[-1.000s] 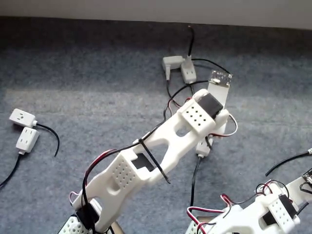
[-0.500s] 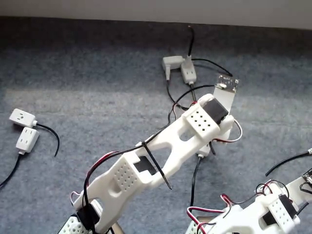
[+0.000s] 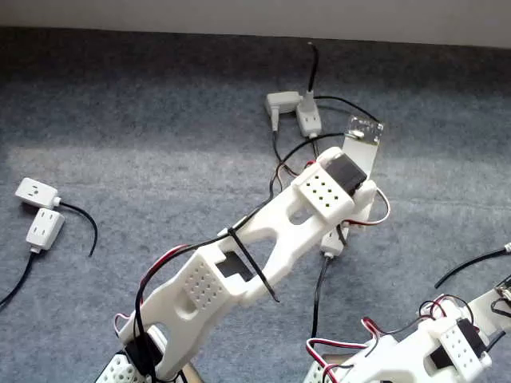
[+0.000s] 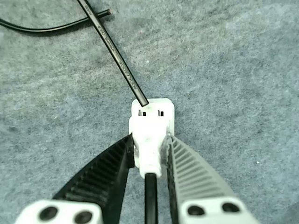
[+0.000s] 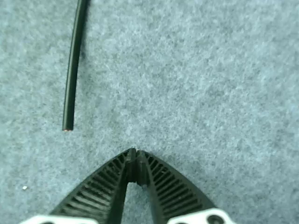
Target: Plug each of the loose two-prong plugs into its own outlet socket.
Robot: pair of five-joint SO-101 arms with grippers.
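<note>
The grey carpet (image 3: 144, 120) carries both arms. The left arm (image 3: 263, 239) extends to mid-carpet. The right arm (image 3: 431, 347) sits at the lower right of the high view. The left end effector (image 4: 150, 138) clamps a white two-prong plug (image 4: 148, 154), whose front lies against an outlet socket (image 4: 153, 108) with its slots visible. The right end effector (image 5: 136, 161) is closed tip to tip on nothing, near a black cable end (image 5: 68, 126).

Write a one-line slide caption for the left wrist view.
Left gripper clamps a white plug at an outlet socket.
</note>
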